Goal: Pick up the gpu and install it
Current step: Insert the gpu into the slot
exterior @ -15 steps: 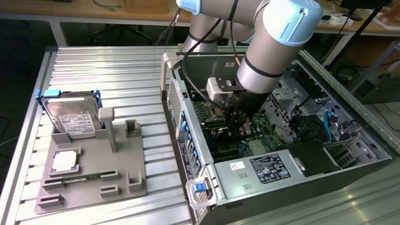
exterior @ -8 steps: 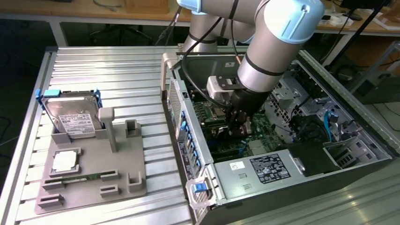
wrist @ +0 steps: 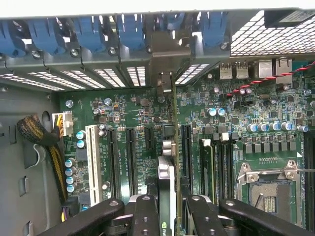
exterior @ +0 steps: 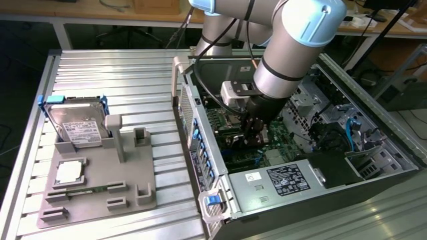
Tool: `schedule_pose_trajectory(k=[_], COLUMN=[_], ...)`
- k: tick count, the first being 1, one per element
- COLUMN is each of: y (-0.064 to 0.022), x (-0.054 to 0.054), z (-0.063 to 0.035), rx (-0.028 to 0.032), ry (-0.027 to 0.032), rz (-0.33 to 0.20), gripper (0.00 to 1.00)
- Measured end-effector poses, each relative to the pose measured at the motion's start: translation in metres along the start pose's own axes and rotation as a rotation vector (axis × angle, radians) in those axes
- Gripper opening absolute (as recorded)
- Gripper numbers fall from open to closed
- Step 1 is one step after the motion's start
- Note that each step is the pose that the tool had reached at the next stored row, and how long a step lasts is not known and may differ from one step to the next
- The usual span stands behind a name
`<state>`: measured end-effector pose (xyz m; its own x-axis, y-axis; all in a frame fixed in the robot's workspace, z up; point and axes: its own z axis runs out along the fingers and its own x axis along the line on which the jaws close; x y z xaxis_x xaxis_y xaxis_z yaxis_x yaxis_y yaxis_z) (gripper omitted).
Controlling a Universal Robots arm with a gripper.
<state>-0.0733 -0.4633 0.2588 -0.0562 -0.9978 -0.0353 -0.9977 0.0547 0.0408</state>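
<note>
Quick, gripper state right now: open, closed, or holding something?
Gripper: closed on the gpu, holding it edge-on over the motherboard slots inside the computer case.

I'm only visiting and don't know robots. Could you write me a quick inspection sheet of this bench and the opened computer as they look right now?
Surface: ribbed metal table carrying a grey parts tray and an opened computer case.
Job's things: gpu held edge-on over the motherboard, its bracket up by the rear slot openings; whether it is seated cannot be told.
Clutter: hard drive with blue tabs upright in the tray; processor chip and memory stick lying in the tray.
Grippers: gripper shut on the gpu, down inside the case.
Cables: sleeved bundle at the case wall; red-black twisted wire; black arm cable.
Surroundings: wooden benches behind.
</note>
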Motion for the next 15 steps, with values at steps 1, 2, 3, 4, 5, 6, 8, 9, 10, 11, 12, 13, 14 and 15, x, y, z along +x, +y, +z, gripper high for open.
schedule_pose_trajectory(k=[1, 2, 3, 4, 5, 6, 8, 9, 10, 11, 12, 13, 14, 15], y=[0.0, 0.0, 0.0, 0.0, 0.0, 0.0, 0.0, -0.0001, -0.0001, -0.0001, 0.0, 0.0001, 0.0001, 0.0], x=[0.0, 0.0, 0.0, 0.0, 0.0, 0.0, -0.0001, -0.0004, -0.0004, -0.0005, -0.0009, -0.0015, -0.0025, -0.0029], z=[0.0, 0.0, 0.0, 0.0, 0.0, 0.0, 0.0, 0.0001, 0.0001, 0.0001, 0.0, 0.0, 0.0003, 0.0006], rx=[0.0001, 0.0, 0.0, 0.0, 0.0, 0.0, 0.0001, 0.0001, 0.0001, 0.0001, 0.0, 0.0, 0.0001, 0.0001], ry=[0.0, -0.0001, 0.0, 0.0, -0.0001, 0.0, -0.0001, -0.0002, -0.0002, -0.0001, 0.0005, 0.0007, 0.0008, 0.0005], rz=[0.0, 0.0, 0.0, 0.0, 0.0, 0.0, 0.0, 0.0, 0.0, 0.0, 0.0, 0.0, 0.0, 0.0], gripper=[0.27, 0.27, 0.27, 0.27, 0.27, 0.27, 0.27, 0.27, 0.27, 0.27, 0.27, 0.27, 0.27, 0.27])
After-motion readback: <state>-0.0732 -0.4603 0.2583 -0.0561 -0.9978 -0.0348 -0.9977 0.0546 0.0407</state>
